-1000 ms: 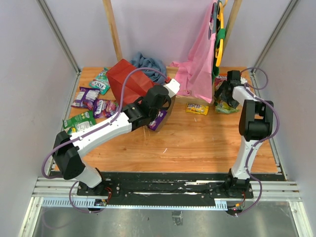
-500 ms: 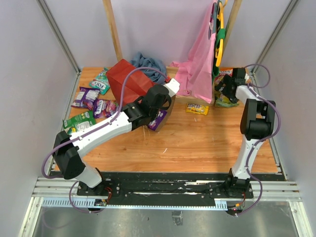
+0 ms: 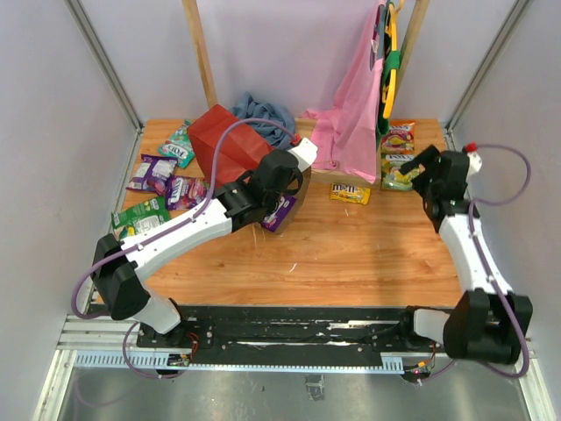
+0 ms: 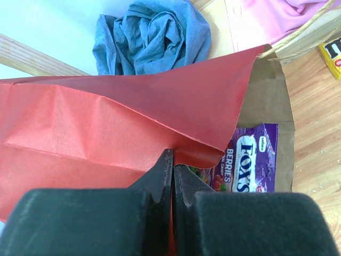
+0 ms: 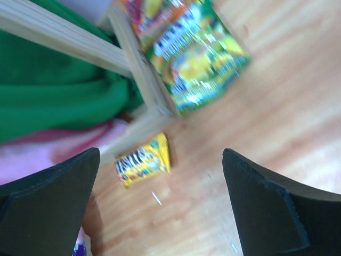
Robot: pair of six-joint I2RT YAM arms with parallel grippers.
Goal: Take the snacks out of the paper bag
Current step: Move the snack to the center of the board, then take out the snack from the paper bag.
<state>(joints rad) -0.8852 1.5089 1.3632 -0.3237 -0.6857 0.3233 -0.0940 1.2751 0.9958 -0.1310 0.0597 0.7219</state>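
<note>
Pinching the upper red wall of the paper bag (image 4: 106, 122) right at the rim of its mouth with the left gripper (image 4: 171, 162), jaws pressed tight together on the paper and holding that edge up off the brown inner side. Resting the bag on its side at the back left of the table (image 3: 351, 254), mouth turned toward the middle, just in front of the blue-grey cloth (image 4: 152, 34). Showing a purple Fox's packet (image 4: 250, 162) lying flat in the opened mouth on the brown paper, partly tucked under the raised red flap.

Hanging the right gripper (image 5: 161, 154) over the back right of the table, jaws spread wide and gripping nothing at all. Looking down between those fingers at a yellow M&M's packet (image 5: 143, 162) lying on bare wood, well apart from the bag and beside a wooden frame (image 5: 141, 69). Catching a green-and-yellow packet (image 5: 194, 58) on the other side of that frame, blurred in the wrist view. Showing, from above, an orange packet (image 3: 401, 134) just behind it in the far right corner, and a pink garment (image 3: 351, 123) hanging between the bag and those right-hand packets.

Finding more snacks out on the table to the left of the bag: a teal packet (image 3: 178, 145) farthest back, a purple packet (image 3: 152, 171), a second purple packet (image 3: 187, 189) close to the bag, and a green packet (image 3: 142, 213) nearest the front.
</note>
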